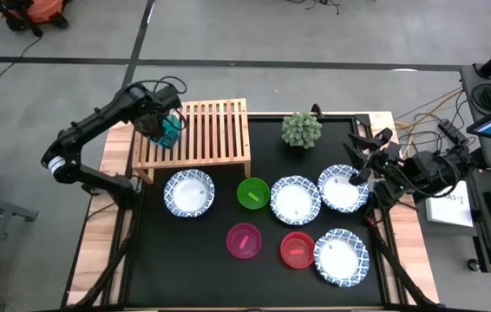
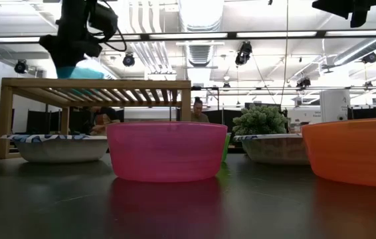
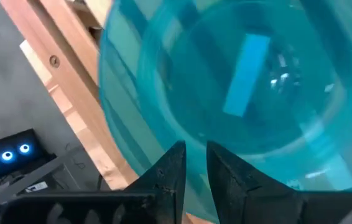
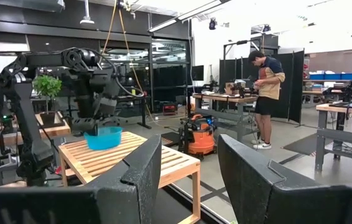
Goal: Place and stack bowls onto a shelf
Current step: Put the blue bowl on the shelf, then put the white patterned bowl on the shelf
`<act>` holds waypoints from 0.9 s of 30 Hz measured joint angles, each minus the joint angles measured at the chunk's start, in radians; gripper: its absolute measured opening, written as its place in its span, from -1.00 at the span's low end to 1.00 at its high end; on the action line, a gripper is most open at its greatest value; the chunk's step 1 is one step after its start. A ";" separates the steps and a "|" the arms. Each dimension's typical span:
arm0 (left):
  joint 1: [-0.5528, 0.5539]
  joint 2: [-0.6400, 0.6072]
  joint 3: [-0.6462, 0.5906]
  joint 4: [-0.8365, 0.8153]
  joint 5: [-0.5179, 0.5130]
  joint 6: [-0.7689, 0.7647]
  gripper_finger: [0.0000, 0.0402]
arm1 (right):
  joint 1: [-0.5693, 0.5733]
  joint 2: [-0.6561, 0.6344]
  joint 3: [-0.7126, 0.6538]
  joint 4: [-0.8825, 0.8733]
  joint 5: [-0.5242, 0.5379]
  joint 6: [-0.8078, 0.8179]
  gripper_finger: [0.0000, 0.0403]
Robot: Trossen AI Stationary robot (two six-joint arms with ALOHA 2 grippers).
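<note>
My left gripper point(image 1: 164, 126) is shut on the teal bowl point(image 1: 171, 133) over the left part of the light-wood shelf point(image 1: 211, 130). In the low view the teal bowl point(image 2: 82, 72) sits at the level of the shelf top point(image 2: 108, 83); whether it rests there I cannot tell. On the mat stand three small bowls, green point(image 1: 252, 192), pink point(image 1: 244, 240) and red point(image 1: 297, 250), and several white bowls with blue rims point(image 1: 189, 192) point(image 1: 295, 200) point(image 1: 343, 188) point(image 1: 341, 256). My right gripper point(image 4: 188, 180) is open and waits near the table's right edge point(image 1: 360, 163). My left gripper pinches the teal bowl's rim point(image 3: 191, 152) between its two fingers point(image 3: 171, 171), which come from above and point down. The bowl stays upright with its mouth up, below the gripper, at the slatted top of the shelf point(image 3: 70, 93).
A small green potted plant point(image 1: 301, 128) stands right of the shelf at the mat's far edge. The right part of the shelf top point(image 1: 228, 130) is bare. Beyond the table, a person point(image 4: 265, 93) stands in the room.
</note>
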 joint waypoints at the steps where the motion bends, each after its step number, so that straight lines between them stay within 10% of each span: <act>1: 0.000 -0.001 0.000 0.000 -0.003 -0.001 -0.79 | 0.000 0.000 0.000 0.000 0.000 0.000 -0.26; 16: -0.068 -0.036 0.120 0.011 -0.044 -0.071 -0.80 | 0.000 0.000 0.000 -0.003 0.000 0.017 -0.26; 27: -0.645 -0.167 0.119 0.275 -0.069 -0.323 -0.80 | 0.000 0.000 -0.001 -0.004 0.000 0.029 -0.26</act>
